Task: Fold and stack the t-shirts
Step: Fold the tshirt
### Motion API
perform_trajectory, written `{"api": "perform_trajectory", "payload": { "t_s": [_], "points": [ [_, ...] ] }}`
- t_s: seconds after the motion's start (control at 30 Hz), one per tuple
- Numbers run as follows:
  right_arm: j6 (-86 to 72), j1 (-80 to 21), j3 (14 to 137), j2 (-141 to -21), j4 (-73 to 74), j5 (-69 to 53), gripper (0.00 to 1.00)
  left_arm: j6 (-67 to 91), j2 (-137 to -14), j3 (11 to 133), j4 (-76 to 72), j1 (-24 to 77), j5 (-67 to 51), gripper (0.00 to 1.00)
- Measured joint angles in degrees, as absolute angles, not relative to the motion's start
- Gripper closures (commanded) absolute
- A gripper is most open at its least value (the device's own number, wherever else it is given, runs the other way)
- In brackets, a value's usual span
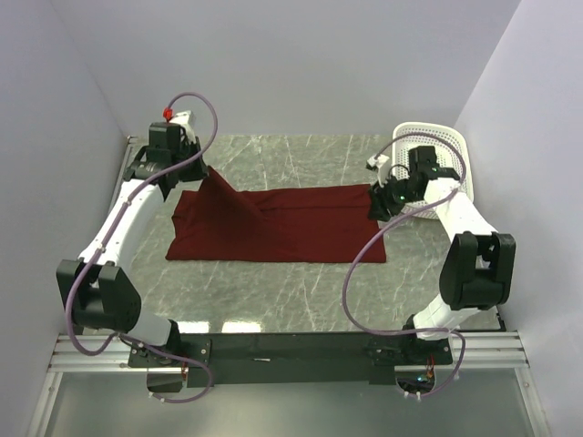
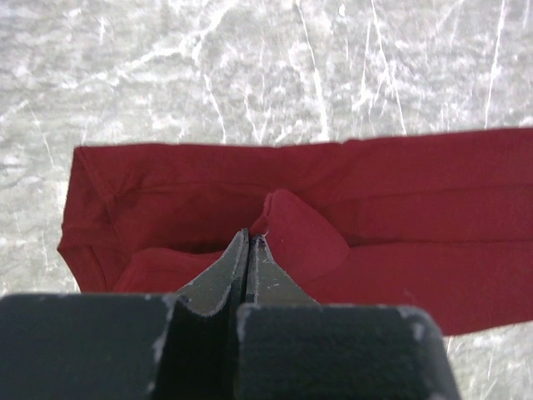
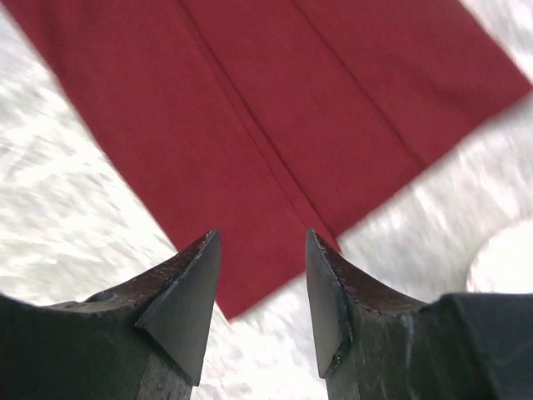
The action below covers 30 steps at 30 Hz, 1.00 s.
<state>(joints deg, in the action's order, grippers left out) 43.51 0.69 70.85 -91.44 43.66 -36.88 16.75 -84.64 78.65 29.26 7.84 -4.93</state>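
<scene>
1. Left gripper (image 2: 249,243): fingers (image 2: 223,273) pressed flat together, with a small fold of the plain dark red cloth t-shirt (image 2: 416,192) pinched at their tips. The cloth rises in a peak to meet them. Hold looks secure.
2. Right gripper (image 3: 262,250): fingers (image 3: 187,287) moderately apart, nothing between them. The t-shirt's right end lies flat beneath the gap. The tips do not touch it.
3. T-shirt (image 1: 291,228) lies as a long folded band on the grey-veined marble-look tabletop (image 1: 273,296). It is flat along its length except at the left end, which is tented up toward the left gripper (image 1: 196,171).
4. Reading of the hold: the left end is partly lifted so it can be carried over the band toward the right end, halving its length.
5. Right gripper (image 1: 378,202) hangs over the t-shirt's right end, probably placed to pin or square that edge.
6. White perforated plastic basket (image 1: 437,146) sits just beyond the t-shirt's right end, not touching it. Likely the drop-off for finished folds.
7. Risk: the narrow pinch may drag the lower layers askew.
</scene>
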Motion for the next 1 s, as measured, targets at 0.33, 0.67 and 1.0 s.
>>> {"api": "perform_trajectory", "payload": {
  "t_s": [0.33, 0.67, 1.0],
  "points": [
    [39.6, -10.0, 91.6, -106.8, 51.9, -49.4, 0.48, 15.6, -76.1, 68.7, 26.8, 7.8, -8.8, 0.99],
    [34.9, -20.5, 100.7, -112.6, 53.8, -53.7, 0.48, 17.9, -66.6, 62.3, 30.7, 7.7, -19.0, 0.99],
    [32.8, -24.3, 100.6, -113.9, 53.6, -54.3, 0.48, 23.9, -65.1, 49.3, 41.8, 7.7, -25.8, 0.94]
  ]
}}
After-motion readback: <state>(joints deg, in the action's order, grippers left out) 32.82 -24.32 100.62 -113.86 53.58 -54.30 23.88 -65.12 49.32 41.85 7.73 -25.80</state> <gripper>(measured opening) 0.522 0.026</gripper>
